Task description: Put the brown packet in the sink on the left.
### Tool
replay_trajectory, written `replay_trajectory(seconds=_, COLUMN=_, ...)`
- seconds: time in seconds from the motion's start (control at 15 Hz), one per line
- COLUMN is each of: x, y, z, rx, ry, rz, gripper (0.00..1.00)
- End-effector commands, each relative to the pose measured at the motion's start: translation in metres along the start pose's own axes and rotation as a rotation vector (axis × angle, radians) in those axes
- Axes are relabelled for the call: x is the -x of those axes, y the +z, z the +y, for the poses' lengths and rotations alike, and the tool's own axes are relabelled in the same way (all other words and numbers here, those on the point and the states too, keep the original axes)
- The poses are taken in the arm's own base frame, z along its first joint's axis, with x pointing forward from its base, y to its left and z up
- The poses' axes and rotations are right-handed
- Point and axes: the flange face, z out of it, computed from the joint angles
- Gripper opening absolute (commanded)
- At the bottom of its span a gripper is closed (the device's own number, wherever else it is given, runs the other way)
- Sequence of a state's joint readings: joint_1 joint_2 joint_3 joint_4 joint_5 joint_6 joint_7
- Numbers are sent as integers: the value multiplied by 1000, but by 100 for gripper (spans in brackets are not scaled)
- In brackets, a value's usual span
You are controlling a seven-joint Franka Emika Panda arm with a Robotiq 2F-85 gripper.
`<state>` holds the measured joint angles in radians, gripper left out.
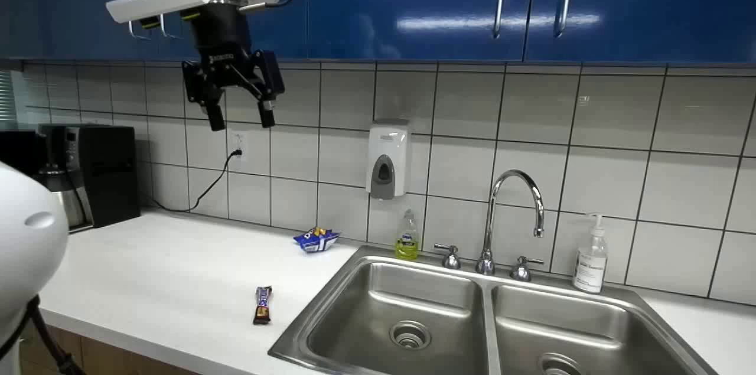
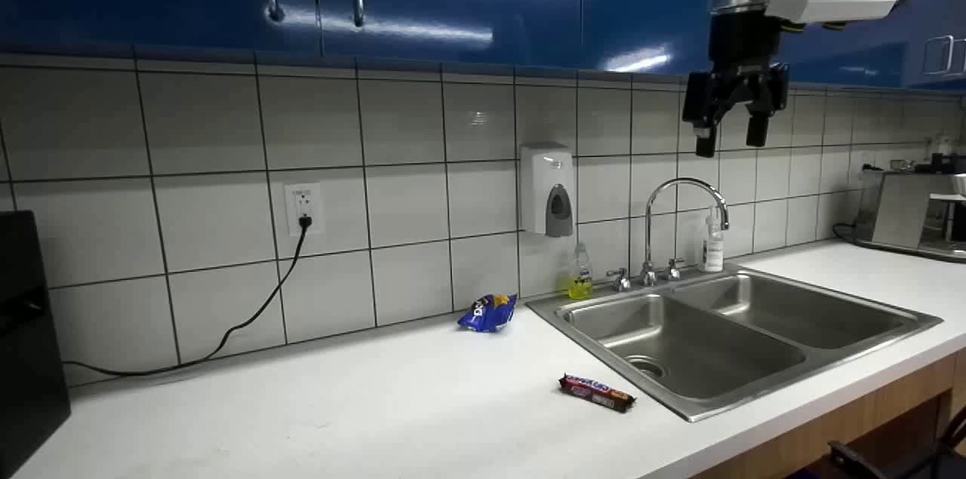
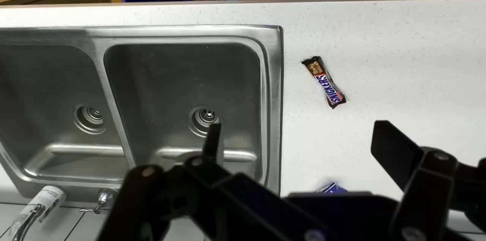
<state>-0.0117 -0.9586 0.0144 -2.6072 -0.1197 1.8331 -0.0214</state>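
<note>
Well below the parted fingers [image 3: 395, 153], the brown packet [image 3: 325, 82] slants lengthwise in the wrist view, lettered end nearer them.

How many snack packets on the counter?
2. The brown packet lies beside the sink; the blue packet sits near the tiled wall. More could be hidden behind the black machine.
</note>
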Motion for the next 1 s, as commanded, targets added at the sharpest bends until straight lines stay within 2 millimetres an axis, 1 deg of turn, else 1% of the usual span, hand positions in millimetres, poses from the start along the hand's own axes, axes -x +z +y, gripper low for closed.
replay_trajectory(seconds=0.0, x=-1, y=0, z=0, rx=0, ry=0, rz=-2, gripper=100)
replay_trajectory(seconds=0.13, x=-1, y=2, z=-2, rx=4, ry=-6, rz=-3, gripper=100)
replay_trajectory(seconds=0.27, x=-5, y=12, z=-11, rx=3, ry=-29, rz=-20, gripper=100)
replay_trajectory(seconds=0.4, x=-8, y=26, z=-22, rx=-2, ry=-61, rz=-40, gripper=100)
replay_trajectory(seconds=0.6, x=-10, y=54, z=-37, rx=-11, ry=-111, rz=-69, gripper=100)
replay_trajectory(seconds=0.93, x=-13, y=96, z=-52, rx=-26, ry=-158, rz=-105, gripper=100)
